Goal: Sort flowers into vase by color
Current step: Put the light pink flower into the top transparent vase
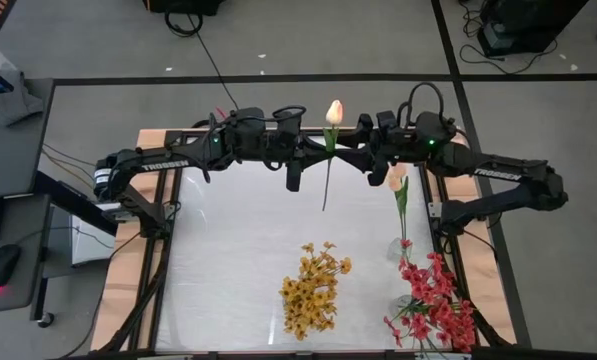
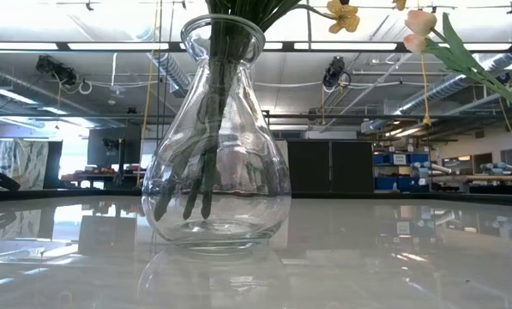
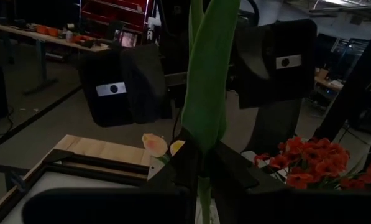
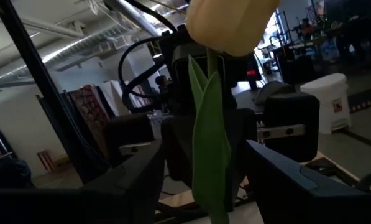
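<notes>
White table (image 1: pixel 228 250) is carrying yellow (image 1: pixel 313 290) and red (image 1: pixel 433 305) flowers at its near side. Far edge — both grippers are meeting at a peach tulip (image 1: pixel 333 113): left gripper (image 1: pixel 316 155) clamping its stem, right gripper (image 1: pixel 343 150) standing open around it.

Both arms meet at the table's far edge — left gripper (image 1: pixel 318 152) clamped, right gripper (image 1: pixel 346 150) spread.

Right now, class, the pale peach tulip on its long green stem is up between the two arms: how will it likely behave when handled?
The pale peach tulip is probably light: the left gripper carries it by its thin stem. It may well swing, since the stem hangs far beyond the shut jaws. The right gripper, jaws open around the stem, could easily bend the soft-looking leaf.
</notes>
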